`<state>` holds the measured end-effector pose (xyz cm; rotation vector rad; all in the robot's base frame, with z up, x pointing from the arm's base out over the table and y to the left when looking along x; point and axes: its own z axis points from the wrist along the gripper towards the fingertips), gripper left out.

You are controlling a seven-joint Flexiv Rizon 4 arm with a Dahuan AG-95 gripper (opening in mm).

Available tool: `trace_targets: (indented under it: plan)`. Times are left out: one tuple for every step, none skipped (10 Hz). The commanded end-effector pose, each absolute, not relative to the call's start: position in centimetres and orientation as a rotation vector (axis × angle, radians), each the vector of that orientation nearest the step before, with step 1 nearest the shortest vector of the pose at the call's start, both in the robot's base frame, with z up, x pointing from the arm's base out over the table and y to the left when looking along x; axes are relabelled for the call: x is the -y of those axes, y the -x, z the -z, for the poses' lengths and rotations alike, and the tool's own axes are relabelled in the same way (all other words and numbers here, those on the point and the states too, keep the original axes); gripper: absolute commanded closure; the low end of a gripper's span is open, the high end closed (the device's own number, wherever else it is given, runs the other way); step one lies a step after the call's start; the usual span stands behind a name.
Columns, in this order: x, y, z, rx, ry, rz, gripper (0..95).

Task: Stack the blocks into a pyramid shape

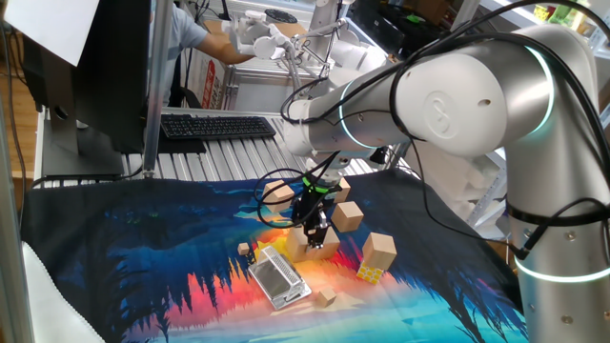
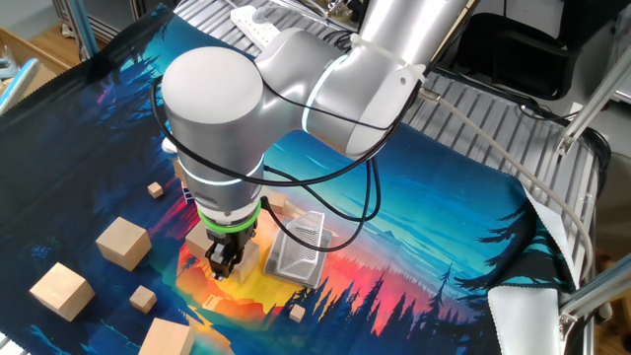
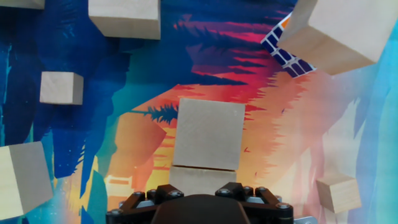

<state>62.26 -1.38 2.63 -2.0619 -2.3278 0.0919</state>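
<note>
Readable text: I find none.
Box behind my table [image 1: 212, 84]: red print, too blurred to read.

The light is bright and even, and it comes from above. On the arm [image 2: 222, 99] there is soft white glare on the round shell. The blocks [image 3: 208, 134] give short, soft shadows on the mat [image 2: 434, 212]. Both fixed views are sharp. In the hand view the gripper [image 3: 205, 202] at the bottom edge is dark and a little blurred, and blocks near the corners look stretched.
</note>
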Motion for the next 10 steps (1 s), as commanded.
trace_targets:
  plan:
    - [1.39,-62.3,-2.55,2.325,2.066,-0.091,95.0]
    - [1.39,-62.3,-2.55,2.324,2.067,-0.09,95.0]
    - [1.39,-62.3,-2.55,2.324,2.068,-0.09,76.0]
    - [1.39,-62.3,-2.55,2.324,2.065,-0.088,76.0]
    - [1.39,-62.3,-2.55,2.325,2.064,-0.087,76.0]
    - [1.39,-62.3,-2.55,2.325,2.065,-0.085,57.0]
    - [1.37,-62.29,-2.56,2.328,2.069,-0.085,57.0]
    - [1.35,-62.29,-2.57,2.332,2.07,-0.085,38.0]
    - [1.35,-62.28,-2.57,2.332,2.072,-0.085,38.0]
    - [1.33,-62.28,-2.6,2.327,2.081,-0.079,38.0]
